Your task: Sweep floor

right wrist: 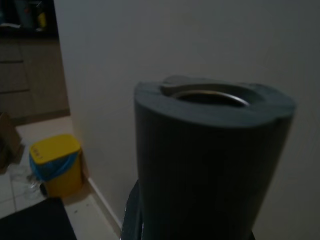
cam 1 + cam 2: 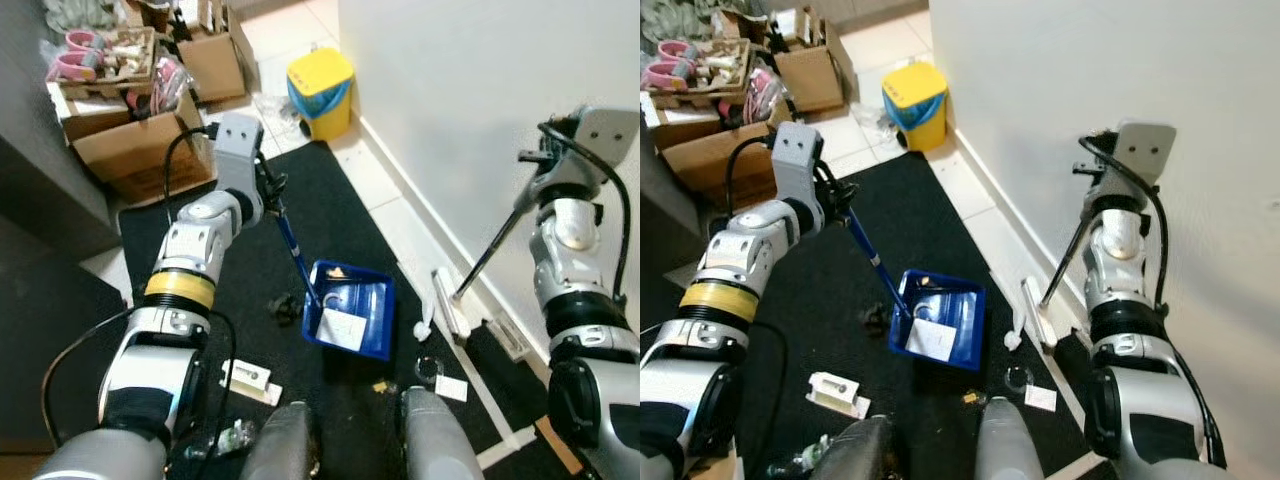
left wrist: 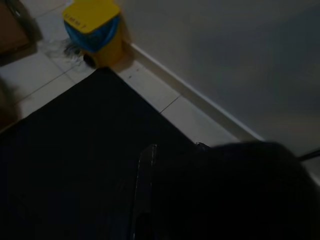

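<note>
A blue dustpan [image 2: 368, 302] rests on the black rug [image 2: 330, 210] with a white paper [image 2: 342, 328] and small scraps in it. Its long blue handle [image 2: 293, 242] rises up to my left gripper [image 2: 271, 192], which is shut on it. My right gripper [image 2: 534, 176] is raised by the wall and shut on the grey broom handle [image 2: 490, 248]. That handle's thick end [image 1: 210, 165] looms close in the right wrist view. The white broom head [image 2: 449, 302] lies on the tiles by the skirting. A dark lump [image 2: 285, 309] sits on the rug just left of the pan.
A yellow bin [image 2: 322, 92] with a blue liner stands against the white wall [image 2: 480, 90]. Cardboard boxes [image 2: 140, 145] crowd the back left. A small white box [image 2: 250, 380], a clear ring [image 2: 428, 368] and a white card [image 2: 452, 388] lie near my feet.
</note>
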